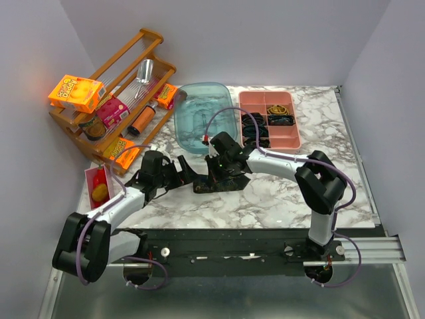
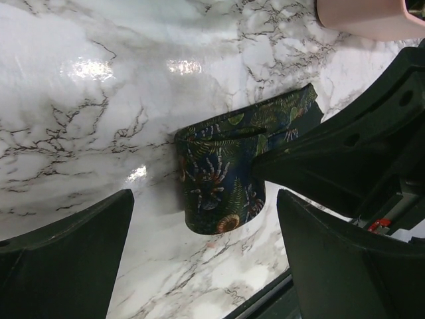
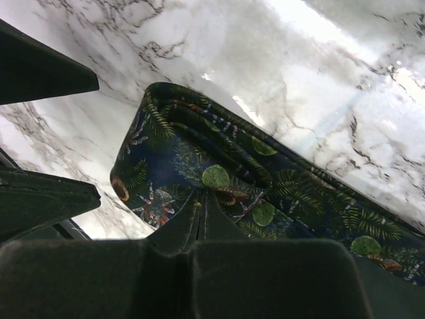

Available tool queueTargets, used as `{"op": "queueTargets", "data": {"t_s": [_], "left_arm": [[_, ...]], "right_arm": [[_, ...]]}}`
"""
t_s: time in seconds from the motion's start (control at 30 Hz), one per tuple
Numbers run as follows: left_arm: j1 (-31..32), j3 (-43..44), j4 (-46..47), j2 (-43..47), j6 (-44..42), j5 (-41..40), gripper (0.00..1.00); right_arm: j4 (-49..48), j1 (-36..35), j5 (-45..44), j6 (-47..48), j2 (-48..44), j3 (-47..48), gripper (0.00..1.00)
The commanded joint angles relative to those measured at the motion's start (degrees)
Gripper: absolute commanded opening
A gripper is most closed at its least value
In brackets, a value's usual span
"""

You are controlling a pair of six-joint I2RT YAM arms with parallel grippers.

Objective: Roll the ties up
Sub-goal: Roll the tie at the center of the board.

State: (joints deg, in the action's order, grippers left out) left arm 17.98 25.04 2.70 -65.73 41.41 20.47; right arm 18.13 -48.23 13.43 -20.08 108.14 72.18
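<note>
A dark navy tie (image 1: 222, 184) with a green leaf and flower print lies partly folded on the marble table (image 1: 300, 210), just in front of the arms' meeting point. In the right wrist view my right gripper (image 3: 204, 219) has its fingers pressed together on the folded tie (image 3: 192, 153). It shows in the top view (image 1: 216, 174) over the tie. My left gripper (image 1: 188, 171) is open and empty just left of the tie. In the left wrist view (image 2: 206, 266) its fingers (image 2: 66, 259) stand wide apart, with the tie's rounded fold (image 2: 222, 179) ahead between them.
A pink divided tray (image 1: 289, 138) at the back right holds several rolled ties (image 1: 254, 123); its corner shows in the left wrist view (image 2: 365, 16). A clear blue bin (image 1: 204, 123) stands behind the grippers. A wooden rack (image 1: 119, 100) with boxes and cans is at the back left.
</note>
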Motion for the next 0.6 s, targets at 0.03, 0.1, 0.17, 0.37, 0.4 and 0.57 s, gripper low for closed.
{"op": "queueTargets", "data": {"t_s": [0.03,0.1,0.17,0.37,0.4,0.57], "left_arm": [[-0.3,-2.1,9.1,-3.8,0.2,5.8,0.98],[-0.3,-2.6,10.7,-4.8,0.2,7.0,0.96],[-0.3,-3.0,13.0,-6.3,0.0,8.4,0.95],[-0.2,-4.7,20.1,-11.0,1.4,12.4,0.90],[-0.1,-5.3,21.1,-11.6,1.8,12.9,0.86],[1.0,-6.3,28.5,-15.6,4.6,14.9,0.72]], "right_arm": [[1.7,0.9,-2.4,-0.2,1.2,-2.1,0.01],[1.6,1.1,-2.2,-0.2,1.2,-2.1,0.01],[1.6,1.2,-2.2,-0.2,1.6,-2.1,0.01],[1.3,1.6,-1.9,-0.1,1.5,-2.7,0.01],[1.1,1.6,-1.8,-0.1,1.5,-2.7,0.01],[1.0,1.6,-1.5,-0.2,2.3,-2.7,0.01]]}}
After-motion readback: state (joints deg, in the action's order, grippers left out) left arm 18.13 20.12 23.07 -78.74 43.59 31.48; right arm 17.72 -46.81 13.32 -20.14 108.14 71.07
